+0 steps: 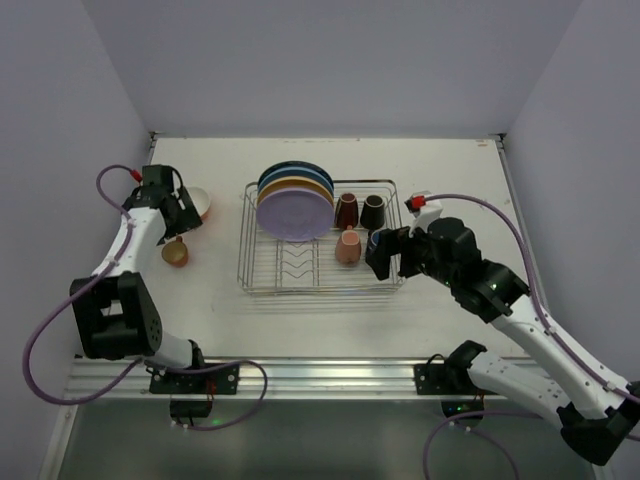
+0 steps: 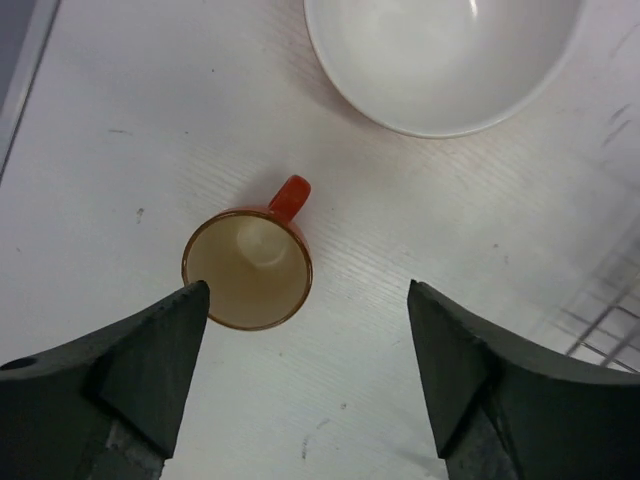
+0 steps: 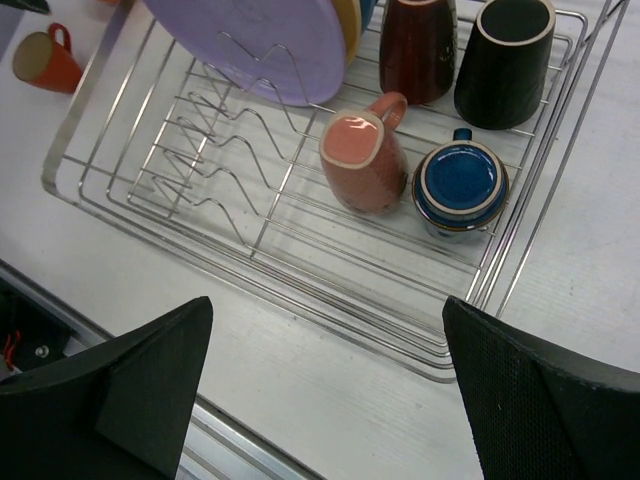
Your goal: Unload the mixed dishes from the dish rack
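Observation:
The dish rack [image 1: 320, 290] holds upright plates, with a lavender plate [image 1: 294, 213] in front of a yellow and a blue one. In the right wrist view a brown cup [image 3: 418, 45], a black cup [image 3: 505, 55], a pink cup [image 3: 362, 160] and a blue cup [image 3: 460, 185] sit in the rack [image 3: 200, 250]. An orange cup [image 2: 247, 270] stands upright on the table, left of the rack. My left gripper [image 2: 308, 295] hangs open above it, the cup just ahead of one finger and free. The orange bowl [image 2: 440, 60], white inside, rests beyond. My right gripper [image 3: 328, 310] is open over the rack's near right edge, holding nothing.
Grey walls close in the table on the left, back and right. A metal rail [image 1: 320, 375] runs along the near edge. The rack's wires [image 2: 610, 320] lie close to the right of my left gripper.

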